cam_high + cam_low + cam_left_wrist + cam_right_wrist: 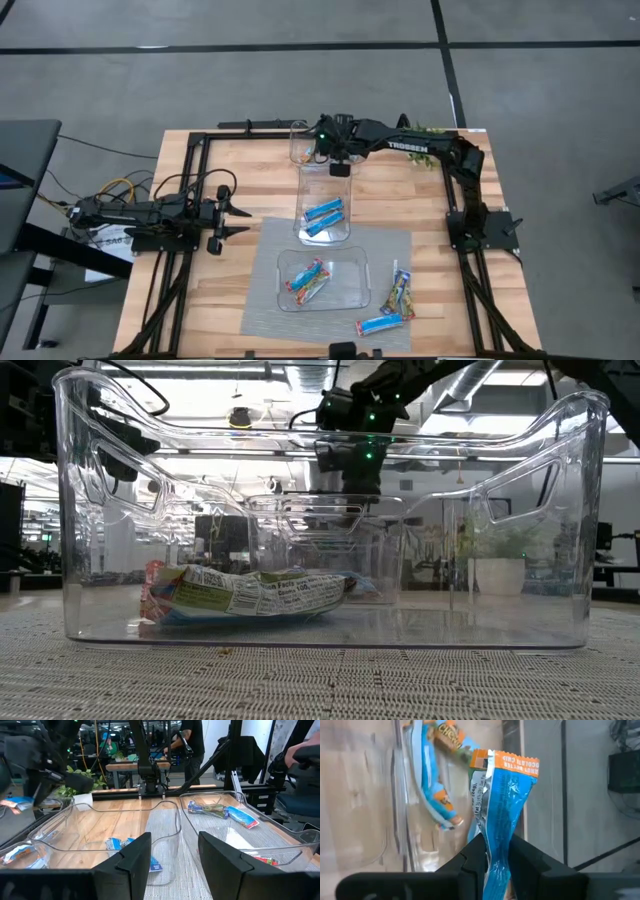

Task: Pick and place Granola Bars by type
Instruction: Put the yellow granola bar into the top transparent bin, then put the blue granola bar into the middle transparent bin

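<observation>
Right now my right pincer [496, 852] is clamped on the lower part of a blue-wrapped bar [504, 805], which stands up between the fingers with its crimped orange end free. In the high view I am holding it over the far end of the far bin [300, 152], toward the far edge of the surface [250, 190]. Two blue bars [324, 217] already lie at the middle bin's near end.

My worry is the grip: the wrapper is slick and I hold only one end, so the bar could twist or slide out early. I seem to hang close to the bin's far wall, so a release here might clip the rim and drop the bar outside, onto the wood. If I lower too far, my fingers could knock the clear wall and shift the bin.

My left pincer [232, 220] waits with fingers apart near the left edge.

The multicoloured bars [306, 280] sit in the near bin [354, 262]. Two more multicoloured bars [400, 293] and a blue one [385, 324] lie loose on the grey mat [385, 250] near the near right corner.

Readable writing: "TROSSEN" on my right arm [410, 147], and part of "...OLATE CHIP / ...NUT BUTTER" on the held wrapper. The bar in the low view shows a nutrition panel too small to read.
</observation>
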Robot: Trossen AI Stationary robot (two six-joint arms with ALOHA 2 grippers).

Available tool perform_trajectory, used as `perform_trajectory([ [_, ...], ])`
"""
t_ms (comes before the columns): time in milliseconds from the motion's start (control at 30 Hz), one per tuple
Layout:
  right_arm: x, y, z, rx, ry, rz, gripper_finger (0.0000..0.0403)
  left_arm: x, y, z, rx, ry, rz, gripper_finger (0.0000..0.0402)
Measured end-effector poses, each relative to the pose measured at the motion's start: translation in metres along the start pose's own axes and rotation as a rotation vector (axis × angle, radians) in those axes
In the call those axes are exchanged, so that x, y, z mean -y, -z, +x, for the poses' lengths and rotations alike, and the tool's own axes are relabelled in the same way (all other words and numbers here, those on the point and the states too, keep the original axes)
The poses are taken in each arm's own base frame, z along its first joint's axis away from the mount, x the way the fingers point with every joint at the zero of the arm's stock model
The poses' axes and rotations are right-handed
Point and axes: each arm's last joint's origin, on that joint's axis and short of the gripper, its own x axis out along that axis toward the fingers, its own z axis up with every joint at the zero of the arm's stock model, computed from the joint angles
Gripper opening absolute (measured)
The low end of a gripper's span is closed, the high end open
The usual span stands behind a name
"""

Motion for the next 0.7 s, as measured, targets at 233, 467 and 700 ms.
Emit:
perform_trajectory([
  [233,0.0035,0.0008,0.0,-0.001,0.019,0.026,0.01,0.0,0.0,0.0,0.0,0.0,0.0,0.0158],
  [467,0.0038,0.0013,0.0001,-0.006,0.023,0.062,0.0173,0.0,-0.0001,0.0,0.0,0.0,0.0,0.0158],
  [700,0.0042,0.0022,-0.0045,-0.009,0.03,0.159,0.0204,0.0,0.0,0.0,0.0,-0.001,0.0,0.0158],
])
